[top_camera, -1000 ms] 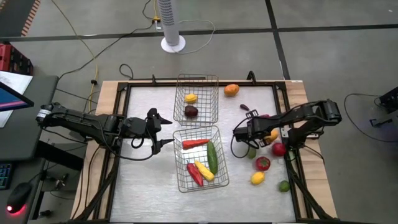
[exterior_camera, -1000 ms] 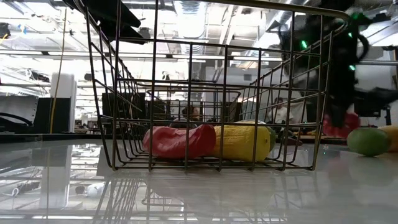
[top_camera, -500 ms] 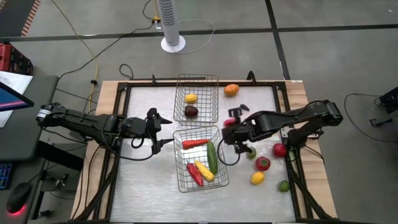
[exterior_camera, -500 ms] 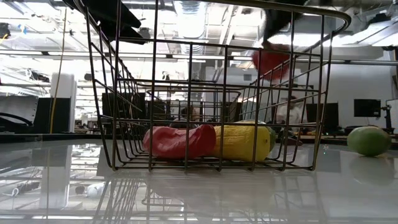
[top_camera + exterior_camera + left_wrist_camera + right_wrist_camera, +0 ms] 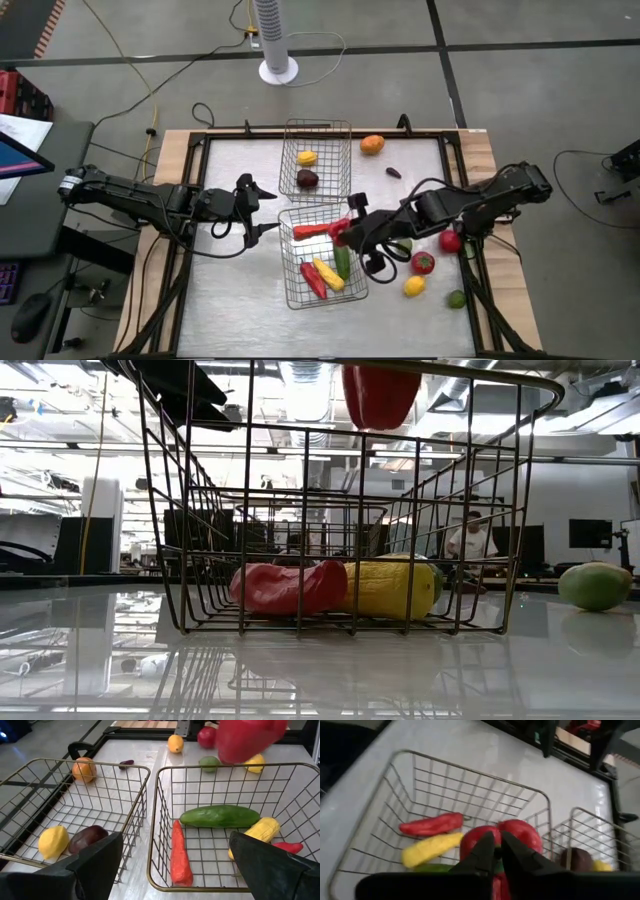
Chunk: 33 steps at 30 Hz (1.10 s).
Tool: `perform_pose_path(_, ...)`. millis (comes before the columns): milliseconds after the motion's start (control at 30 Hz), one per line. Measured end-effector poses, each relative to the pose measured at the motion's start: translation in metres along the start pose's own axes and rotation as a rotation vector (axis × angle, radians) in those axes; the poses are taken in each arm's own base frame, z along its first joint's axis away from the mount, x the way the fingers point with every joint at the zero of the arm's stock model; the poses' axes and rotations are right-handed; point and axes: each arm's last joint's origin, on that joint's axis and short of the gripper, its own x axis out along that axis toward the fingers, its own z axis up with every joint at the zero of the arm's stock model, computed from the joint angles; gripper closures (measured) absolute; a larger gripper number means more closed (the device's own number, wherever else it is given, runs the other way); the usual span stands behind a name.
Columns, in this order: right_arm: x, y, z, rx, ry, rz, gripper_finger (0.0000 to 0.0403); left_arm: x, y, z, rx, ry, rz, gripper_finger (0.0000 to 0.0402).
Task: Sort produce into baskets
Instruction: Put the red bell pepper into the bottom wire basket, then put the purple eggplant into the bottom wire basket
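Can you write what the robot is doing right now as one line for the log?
right claw: shut on red pepper | above near basket | left claw: open, waiting beside baskets

right gripper (image 5: pixel 345 232) clamped (extended), left gripper (image 5: pixel 262 208) spread

In the low view the red pepper (image 5: pixel 380 392) is cut off by the upper edge, and the tool holding it lies out of frame. In the left wrist view the same pepper (image 5: pixel 250 740) is blurred and cropped at the edge. From above, the right tool (image 5: pixel 343 233) covers part of the cucumber (image 5: pixel 342 262) in the larger basket (image 5: pixel 288 290).
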Motion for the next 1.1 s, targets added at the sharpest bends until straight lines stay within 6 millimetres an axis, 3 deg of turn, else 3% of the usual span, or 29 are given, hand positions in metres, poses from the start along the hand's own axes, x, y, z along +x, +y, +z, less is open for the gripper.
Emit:
perform_pose_path(300, 0.013, -0.003, -0.004, 0.063, 0.04, 0.0, 0.0231, 0.0, 0.0, 0.0, -0.004, -0.002, 0.0, 0.005)
perform_pose_path(467, 0.015, -0.014, -0.018, 0.109, 0.166, -0.038, 0.0185, 0.0, 0.0, 0.001, -0.016, -0.007, -0.001, 0.005)
perform_pose_path(700, 0.01, -0.04, -0.053, 0.144, 0.446, -0.225, 0.0184, 0.012, -0.005, 0.007, -0.024, -0.065, -0.011, 0.005)
perform_pose_path(867, -0.002, -0.051, -0.074, 0.206, 0.433, -0.273, 0.0202, 0.035, -0.012, 0.0, 0.037, -0.007, 0.015, 0.005)
perform_pose_path(1000, -0.009, -0.05, -0.092, 0.241, 0.427, -0.293, 0.0214, 0.049, -0.011, -0.004, 0.129, 0.033, 0.197, 0.005)
perform_pose_path(1100, -0.013, -0.047, -0.101, 0.26, 0.412, -0.295, 0.0218, 0.058, -0.013, 0.0, 0.161, 0.046, 0.216, 0.005)
